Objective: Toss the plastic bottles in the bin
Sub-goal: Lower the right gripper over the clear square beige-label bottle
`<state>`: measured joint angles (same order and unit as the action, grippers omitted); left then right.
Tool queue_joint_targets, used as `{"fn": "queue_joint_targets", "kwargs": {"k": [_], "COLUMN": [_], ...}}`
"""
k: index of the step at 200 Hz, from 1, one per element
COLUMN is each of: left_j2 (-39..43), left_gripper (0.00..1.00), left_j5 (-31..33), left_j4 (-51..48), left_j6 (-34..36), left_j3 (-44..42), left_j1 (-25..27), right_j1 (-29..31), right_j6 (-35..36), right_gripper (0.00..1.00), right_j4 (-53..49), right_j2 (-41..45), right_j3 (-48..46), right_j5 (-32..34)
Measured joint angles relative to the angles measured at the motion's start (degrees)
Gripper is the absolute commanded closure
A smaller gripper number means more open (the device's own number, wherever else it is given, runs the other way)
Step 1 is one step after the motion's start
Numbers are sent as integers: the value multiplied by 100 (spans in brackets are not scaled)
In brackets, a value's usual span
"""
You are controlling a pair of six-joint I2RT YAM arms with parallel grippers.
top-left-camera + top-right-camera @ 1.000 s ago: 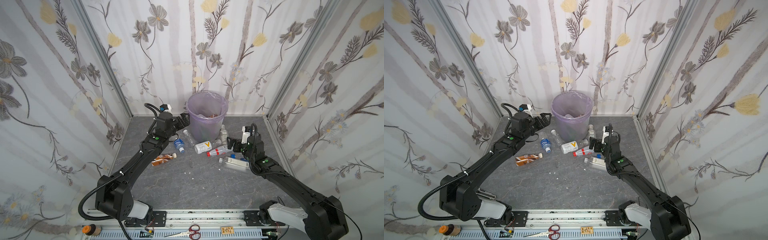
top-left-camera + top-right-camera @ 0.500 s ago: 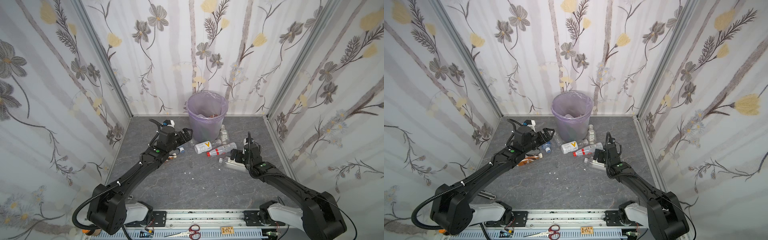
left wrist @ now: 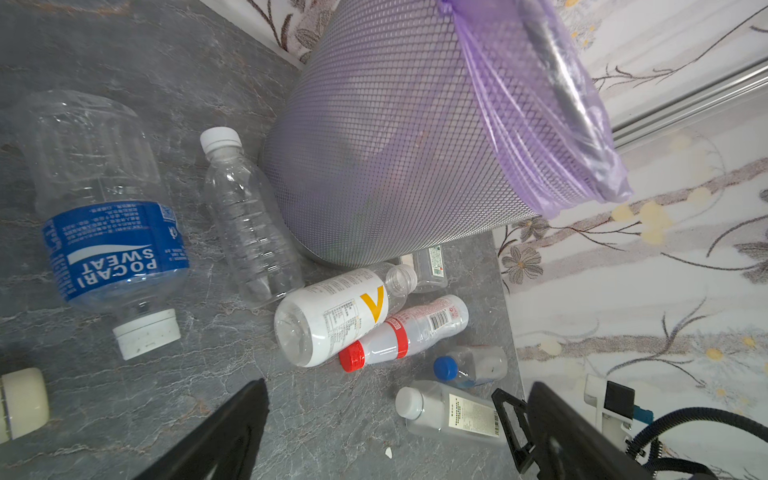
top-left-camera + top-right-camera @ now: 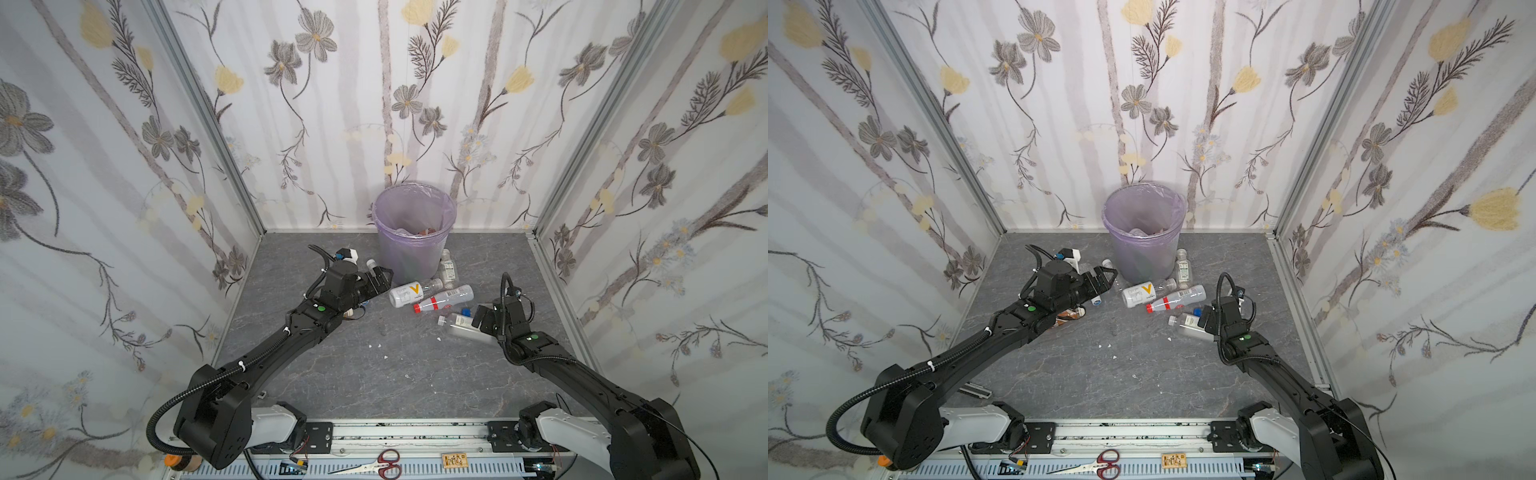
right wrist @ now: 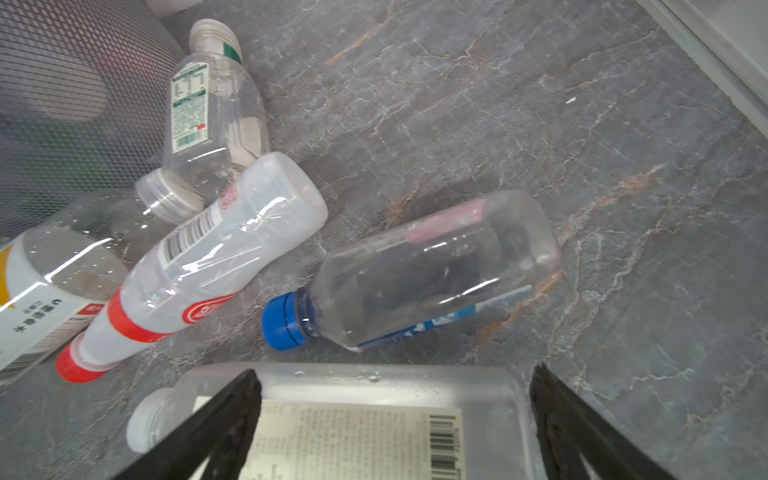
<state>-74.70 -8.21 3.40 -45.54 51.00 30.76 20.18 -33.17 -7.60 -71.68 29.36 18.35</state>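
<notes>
**Hazards, then layout.** My right fingers [image 5: 216,424] stand spread wide over the square bottle [image 5: 353,428]. Its long axis seems to run from one finger to the other, cap past one and base just short of the other. Closing like this would, I judge, squeeze it end to end or catch only the shoulder. The smooth wall could then slip free and set the blue-cap bottle [image 5: 436,270], just beside it, rolling. Whether the tips touch the plastic I cannot tell.

My left fingers [image 3: 224,432], equally spread, hold nothing. Bare worktop [image 3: 324,415] and the square bottle show between them, with the V bottle [image 3: 332,311] and red-cap bottle [image 3: 415,332] lying side by side just beyond the tips. Both sets of fingers face one heap, so choosing the same target risks a collision. The left fingers are also near enough to the bin [image 4: 411,257] to nudge it.

In both top views the bin stands at centre frame with the loose bottles at its foot. The square one is the lowest of the heap, right of centre.
</notes>
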Motion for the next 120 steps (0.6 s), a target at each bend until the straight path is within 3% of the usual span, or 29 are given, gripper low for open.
{"fn": "queue_joint_targets", "kwargs": {"k": [47, 120], "left_j2": [-35, -133], "left_gripper": [0, 0], "left_j5": [-39, -39], "left_j4": [79, 105], "left_j6": [-7, -7], "left_j3": [0, -2], "left_j1": [37, 42], "right_j1": [-11, 72], "right_j6": [-114, -304], "right_gripper": [0, 0], "right_j4": [-175, 175], "right_j2": [0, 146], "right_j3": [-153, -538], "right_j5": [-96, -973]}}
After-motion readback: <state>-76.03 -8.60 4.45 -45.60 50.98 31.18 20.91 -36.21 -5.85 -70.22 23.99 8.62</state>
